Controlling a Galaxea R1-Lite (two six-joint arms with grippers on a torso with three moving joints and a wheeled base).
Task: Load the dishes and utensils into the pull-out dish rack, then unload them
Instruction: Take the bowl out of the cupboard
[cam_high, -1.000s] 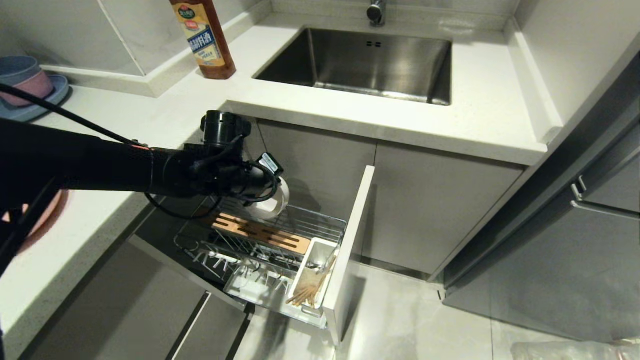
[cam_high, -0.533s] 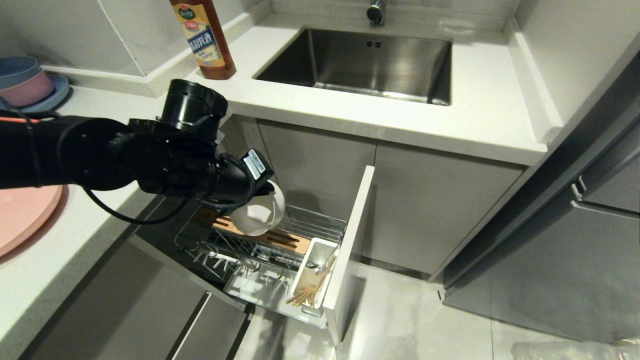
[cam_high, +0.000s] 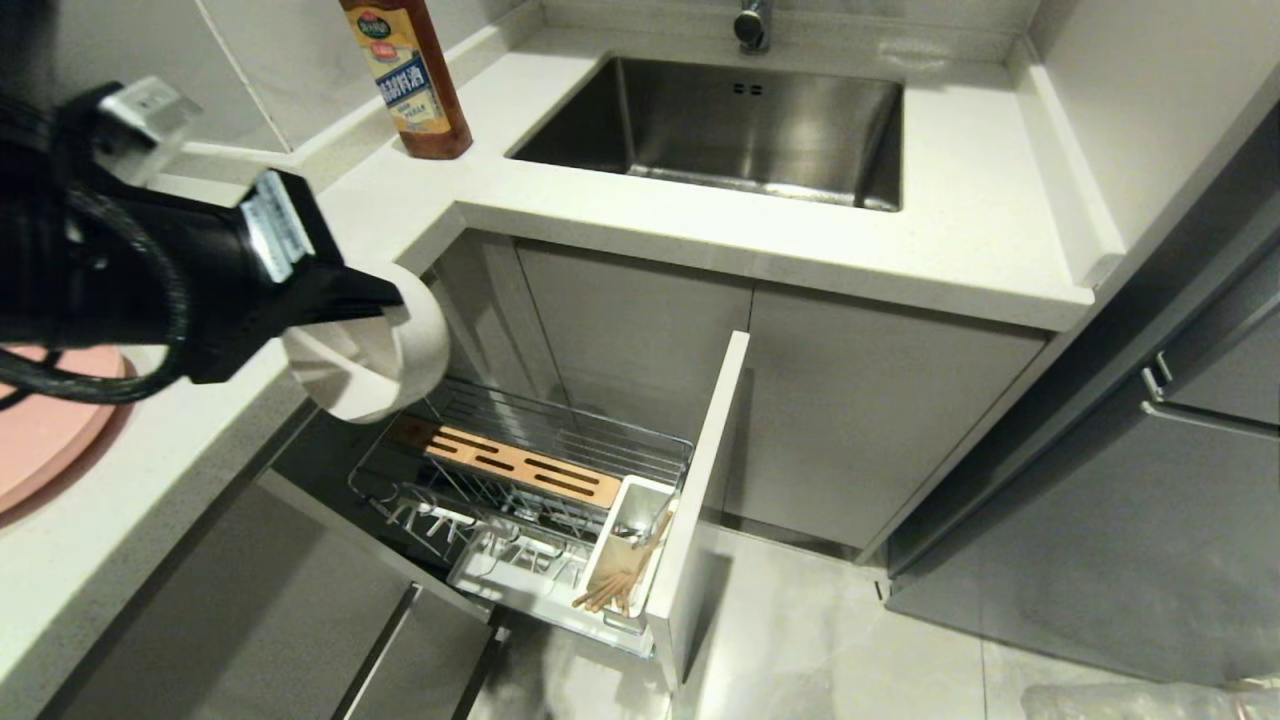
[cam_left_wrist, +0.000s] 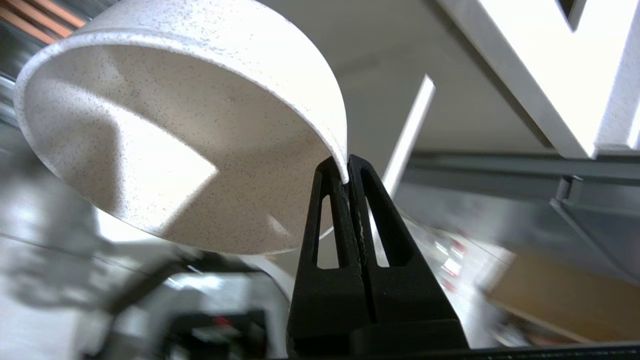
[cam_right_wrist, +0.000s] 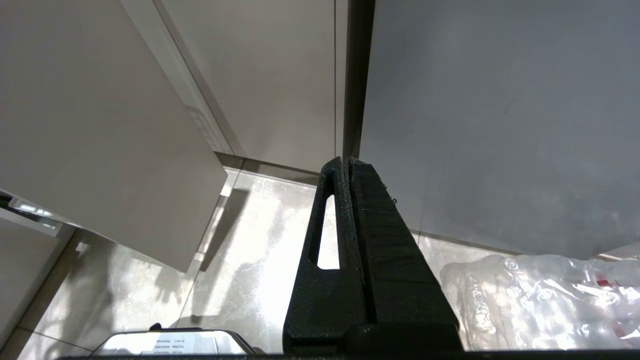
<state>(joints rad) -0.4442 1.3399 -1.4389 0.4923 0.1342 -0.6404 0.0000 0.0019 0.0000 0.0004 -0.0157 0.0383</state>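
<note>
Cream-white and faintly speckled, the round bowl (cam_high: 370, 350) hangs tilted on its side in the air at the left, above the far left end of the pull-out chrome wire dish rack (cam_high: 520, 480). The left hand (cam_high: 385, 298) has its two black fingers (cam_left_wrist: 332, 210) pressed together on the bowl's rim, one inside and one outside. Below, the rack stands drawn out from the cabinet, its slotted wooden block (cam_high: 520, 465) bare. Near its grey door front (cam_high: 700, 500), the light-wood chopsticks (cam_high: 620, 580) lean in the white plastic utensil cup (cam_high: 630, 545). The flat pink oval plate (cam_high: 45, 430) lies on the white surface (cam_high: 700, 230) at the far left. The right hand (cam_right_wrist: 345, 162) hangs over the floor with fingers shut together, holding nothing.
</note>
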